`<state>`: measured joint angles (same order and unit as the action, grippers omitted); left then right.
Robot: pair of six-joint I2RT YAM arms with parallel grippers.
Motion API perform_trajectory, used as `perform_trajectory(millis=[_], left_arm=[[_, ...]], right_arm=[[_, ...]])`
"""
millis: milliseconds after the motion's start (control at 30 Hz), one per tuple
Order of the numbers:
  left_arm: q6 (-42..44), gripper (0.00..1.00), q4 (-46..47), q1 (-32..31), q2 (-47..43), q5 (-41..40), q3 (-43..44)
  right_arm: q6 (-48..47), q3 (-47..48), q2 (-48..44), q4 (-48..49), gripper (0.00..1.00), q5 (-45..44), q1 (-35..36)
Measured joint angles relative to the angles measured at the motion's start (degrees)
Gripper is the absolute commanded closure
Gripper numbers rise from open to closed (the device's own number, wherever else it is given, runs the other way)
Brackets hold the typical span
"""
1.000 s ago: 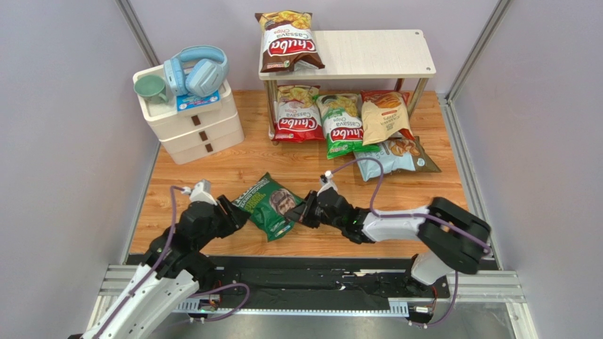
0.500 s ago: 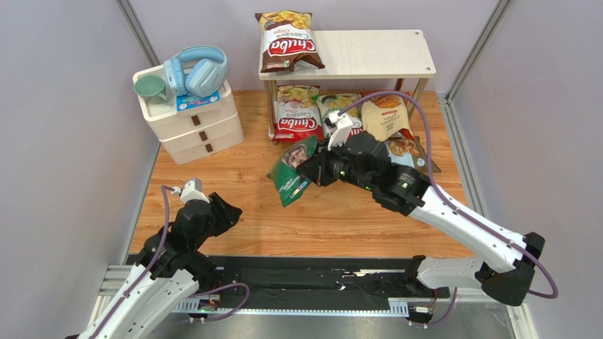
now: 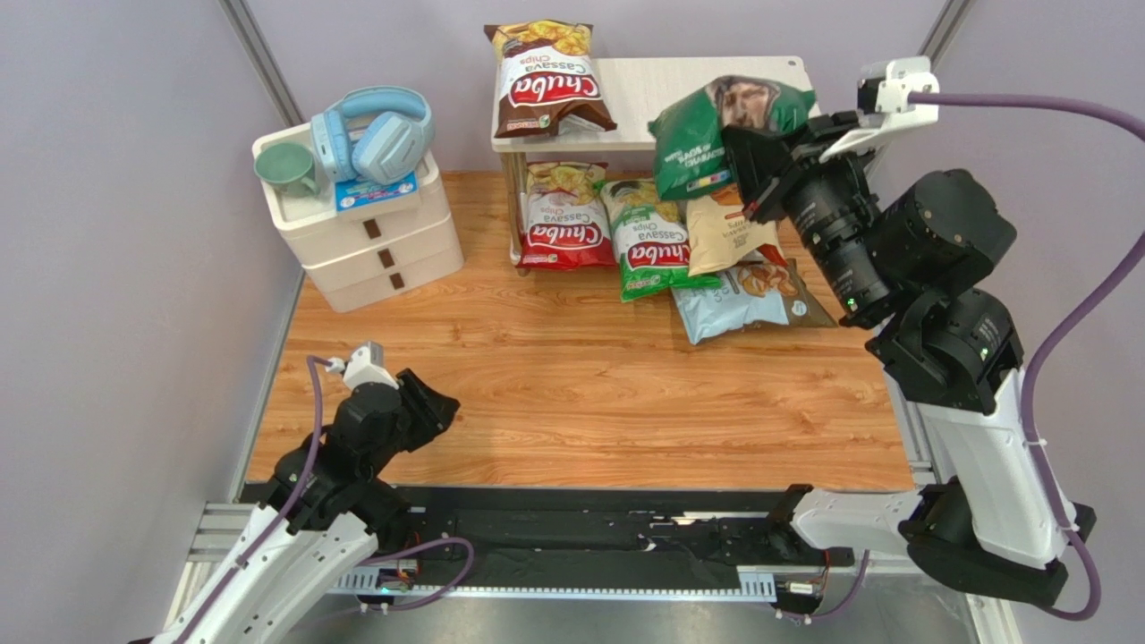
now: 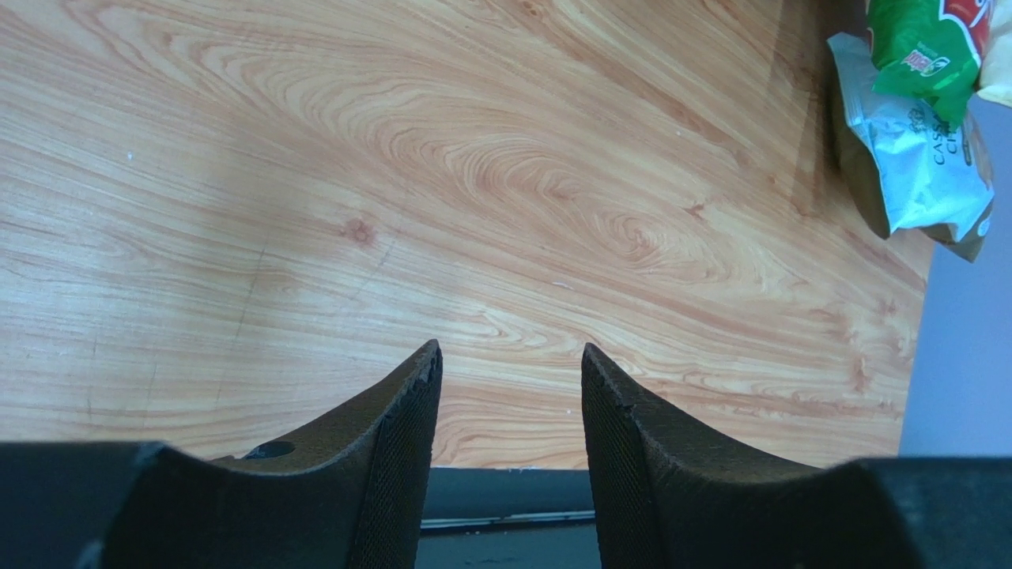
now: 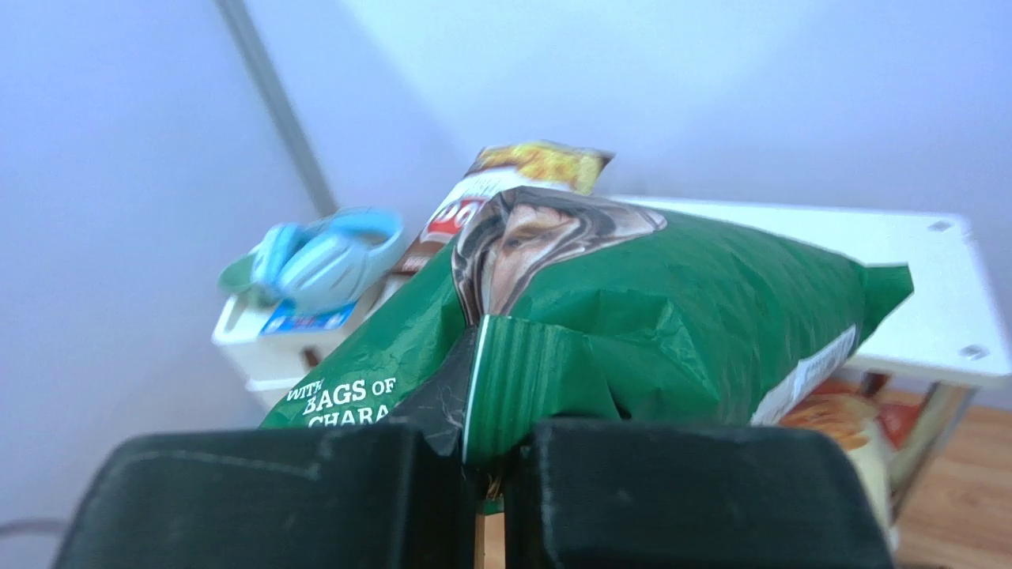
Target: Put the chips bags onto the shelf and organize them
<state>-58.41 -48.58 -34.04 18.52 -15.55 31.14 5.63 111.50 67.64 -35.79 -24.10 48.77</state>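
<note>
My right gripper (image 3: 755, 158) is shut on the edge of the dark green bag with a man's face (image 3: 719, 128) and holds it in the air over the right half of the shelf's top board (image 3: 659, 94); the bag fills the right wrist view (image 5: 665, 308). A brown Chuba bag (image 3: 544, 78) lies on the top board's left end. Red (image 3: 565, 215), green (image 3: 648, 239) and cream-orange (image 3: 726, 222) bags sit on or in front of the lower tier. A light blue bag (image 3: 746, 298) lies on the floor in front. My left gripper (image 3: 437, 403) is open and empty over bare floor.
A white three-drawer unit (image 3: 363, 222) stands at the back left with blue headphones (image 3: 376, 134) and a green cup (image 3: 286, 168) on it. Grey walls close in both sides. The light blue bag also shows in the left wrist view (image 4: 915, 154).
My right arm has lifted the dark green bag from mid-floor height up and back to the right, over the shelf's top board. The left arm has stayed nearly still.
</note>
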Motion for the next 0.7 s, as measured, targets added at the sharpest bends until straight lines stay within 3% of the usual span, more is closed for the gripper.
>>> perform_trajectory(millis=[200,367,700], left_arm=[[0.0,0.48,0.1,0.0,0.0,0.2,-0.9],[0.0,0.49,0.4,0.0,0.0,0.5,-2.2],[0.2,0.49,0.4,0.0,0.0,0.2,-3.0]], right_arm=[[-1.6,6.6,8.3,4.6,1.0,4.6,-14.2],[3.8,7.5,18.0,9.1,1.0,15.1,-26.8],[16.9,2.1,30.3,24.9,1.0,33.9,-34.5]])
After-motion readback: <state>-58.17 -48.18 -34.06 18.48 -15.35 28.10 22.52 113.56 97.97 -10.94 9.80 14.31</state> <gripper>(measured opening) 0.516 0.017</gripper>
